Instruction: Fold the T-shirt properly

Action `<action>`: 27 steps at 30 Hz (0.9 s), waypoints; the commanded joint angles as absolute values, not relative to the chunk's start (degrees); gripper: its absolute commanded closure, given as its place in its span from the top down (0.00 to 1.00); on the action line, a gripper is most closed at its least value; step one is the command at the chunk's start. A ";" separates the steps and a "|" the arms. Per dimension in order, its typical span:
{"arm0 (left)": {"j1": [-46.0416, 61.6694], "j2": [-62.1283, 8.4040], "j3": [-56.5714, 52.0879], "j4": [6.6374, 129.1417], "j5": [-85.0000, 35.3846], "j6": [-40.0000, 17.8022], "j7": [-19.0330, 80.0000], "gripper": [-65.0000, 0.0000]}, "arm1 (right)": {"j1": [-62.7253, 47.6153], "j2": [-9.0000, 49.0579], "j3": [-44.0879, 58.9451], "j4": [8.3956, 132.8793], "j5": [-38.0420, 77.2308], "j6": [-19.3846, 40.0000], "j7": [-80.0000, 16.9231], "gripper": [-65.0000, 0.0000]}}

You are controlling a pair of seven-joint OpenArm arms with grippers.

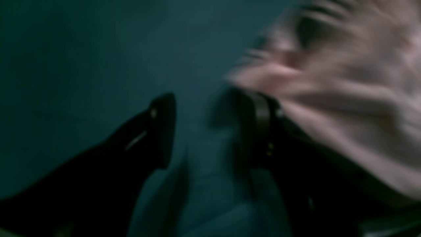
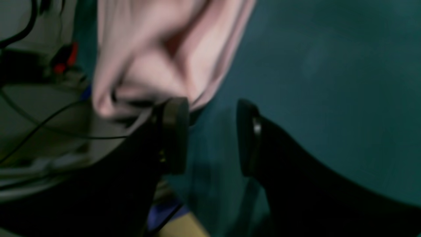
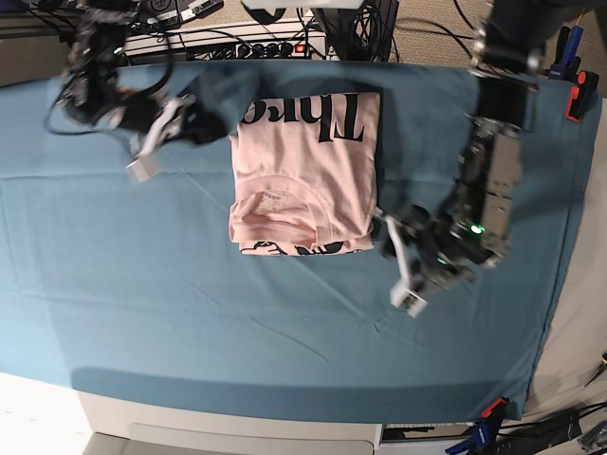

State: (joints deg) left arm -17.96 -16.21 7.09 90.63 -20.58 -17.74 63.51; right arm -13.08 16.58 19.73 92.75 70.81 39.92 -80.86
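Observation:
The pale pink T-shirt (image 3: pixel 303 175) lies folded into a narrow rectangle at the middle back of the teal cloth (image 3: pixel 190 303), with black lettering showing at its far end. My left gripper (image 3: pixel 394 242) is open and empty, just off the shirt's near right corner. In the left wrist view the gripper (image 1: pixel 210 131) is over bare cloth with the shirt (image 1: pixel 345 82) at the right, blurred. My right gripper (image 3: pixel 211 118) is open and empty, by the shirt's far left corner. In the right wrist view the gripper (image 2: pixel 212 138) has the shirt (image 2: pixel 164 49) just beyond its left finger.
Cables and electronics boxes (image 3: pixel 237 33) line the table's back edge. A red clamp (image 3: pixel 576 95) holds the cloth at the right edge. The table's left edge and loose cables (image 2: pixel 39 131) show in the right wrist view. The white table front (image 3: pixel 237 417) is below.

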 commanded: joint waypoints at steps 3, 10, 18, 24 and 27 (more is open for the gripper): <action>-19.70 -19.09 6.92 91.50 -21.34 -17.56 64.71 0.49 | -10.94 19.18 23.59 93.76 72.44 40.00 -80.00 0.38; -18.70 -23.68 6.39 91.98 -34.70 -20.97 70.15 0.11 | -9.54 19.84 32.99 93.76 77.84 40.00 -80.00 0.26; -5.65 -28.67 0.21 102.76 -43.62 -25.58 73.28 0.00 | -14.59 19.88 40.21 93.80 84.68 40.00 -80.00 0.07; 14.06 -31.42 -13.43 116.51 -44.31 -25.52 73.06 0.00 | -23.49 19.88 43.24 98.08 85.00 40.00 -80.00 0.07; 25.12 -30.68 -21.50 122.50 -46.17 -25.56 73.03 0.00 | -28.80 19.88 44.36 101.93 85.00 40.00 -80.00 0.07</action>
